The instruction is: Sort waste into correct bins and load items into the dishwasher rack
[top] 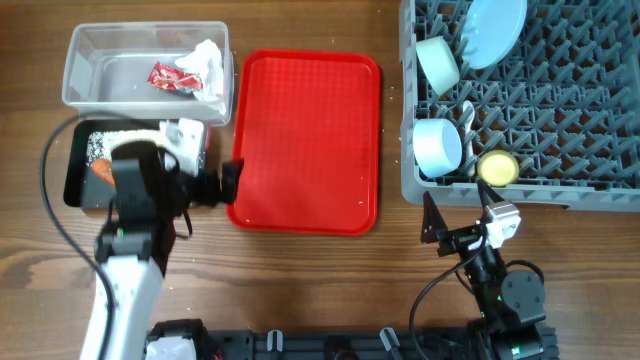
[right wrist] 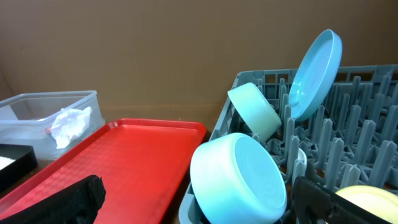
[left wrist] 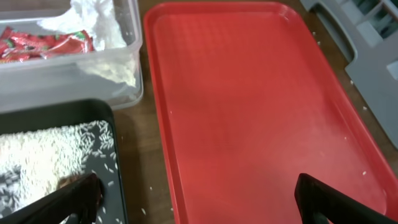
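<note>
The clear tub (top: 70, 70) holds the red wrapper (top: 170, 77) and the white napkin (top: 205, 62). The black tray (top: 72, 180) holds rice (top: 125, 140) and the carrot (top: 101, 170), partly hidden by my left arm. The grey rack (top: 600, 150) holds the blue plate (top: 495, 30), green bowl (top: 437, 62), blue bowl (top: 437, 145), spoon (top: 466, 112) and yellow cup (top: 497, 167). My left gripper (top: 225, 185) is open and empty, straddling the gap between the black tray (left wrist: 118, 180) and the red tray (left wrist: 261, 112). My right gripper (top: 458, 215) is open and empty, just in front of the rack.
The flat red tray (top: 305, 140) lies between the bins and the rack with nothing on it. Stray rice grains lie on the wood beside the black tray. The right wrist view shows the blue bowl (right wrist: 239, 177) close ahead, on its side at the rack's front corner.
</note>
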`<state>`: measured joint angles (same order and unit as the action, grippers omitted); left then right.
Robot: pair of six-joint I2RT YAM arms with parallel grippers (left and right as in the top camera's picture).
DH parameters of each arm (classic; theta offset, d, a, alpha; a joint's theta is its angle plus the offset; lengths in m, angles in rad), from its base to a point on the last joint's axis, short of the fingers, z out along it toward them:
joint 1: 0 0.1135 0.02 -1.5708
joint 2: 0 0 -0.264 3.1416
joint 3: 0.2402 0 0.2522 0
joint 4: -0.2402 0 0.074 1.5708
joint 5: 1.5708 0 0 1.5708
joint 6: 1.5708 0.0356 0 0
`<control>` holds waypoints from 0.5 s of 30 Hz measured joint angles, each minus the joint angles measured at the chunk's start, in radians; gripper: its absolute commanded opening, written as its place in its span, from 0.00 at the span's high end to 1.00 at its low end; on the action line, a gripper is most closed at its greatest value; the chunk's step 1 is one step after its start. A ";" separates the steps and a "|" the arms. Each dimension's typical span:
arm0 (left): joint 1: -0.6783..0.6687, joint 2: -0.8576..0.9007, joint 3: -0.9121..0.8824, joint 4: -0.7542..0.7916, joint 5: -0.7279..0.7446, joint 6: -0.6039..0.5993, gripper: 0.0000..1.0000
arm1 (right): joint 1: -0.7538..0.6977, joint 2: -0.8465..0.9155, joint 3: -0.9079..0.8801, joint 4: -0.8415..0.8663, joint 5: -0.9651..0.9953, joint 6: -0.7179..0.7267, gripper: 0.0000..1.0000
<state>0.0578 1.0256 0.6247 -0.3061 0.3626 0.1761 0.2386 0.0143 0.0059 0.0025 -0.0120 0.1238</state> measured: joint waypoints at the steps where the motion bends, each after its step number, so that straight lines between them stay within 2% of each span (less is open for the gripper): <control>1: 0.000 -0.035 -0.029 0.004 0.001 -0.016 0.00 | 0.000 0.000 0.000 0.000 0.000 0.000 0.00; 3: 0.000 -0.184 -0.155 0.065 -0.019 -0.098 0.00 | 0.000 0.000 0.000 -0.002 0.000 0.000 0.00; 7: -0.009 -0.356 -0.316 0.186 -0.073 -0.231 0.00 | 0.000 -0.001 0.000 -0.002 -0.005 0.000 0.00; 15: -0.044 -0.717 -0.521 0.248 -0.202 -0.310 0.00 | 0.000 -0.001 0.000 -0.002 -0.007 0.000 0.00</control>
<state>0.0135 0.3084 0.1040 -0.0582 0.1608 -0.1337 0.2386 0.0135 0.0059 0.0006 -0.0189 0.1238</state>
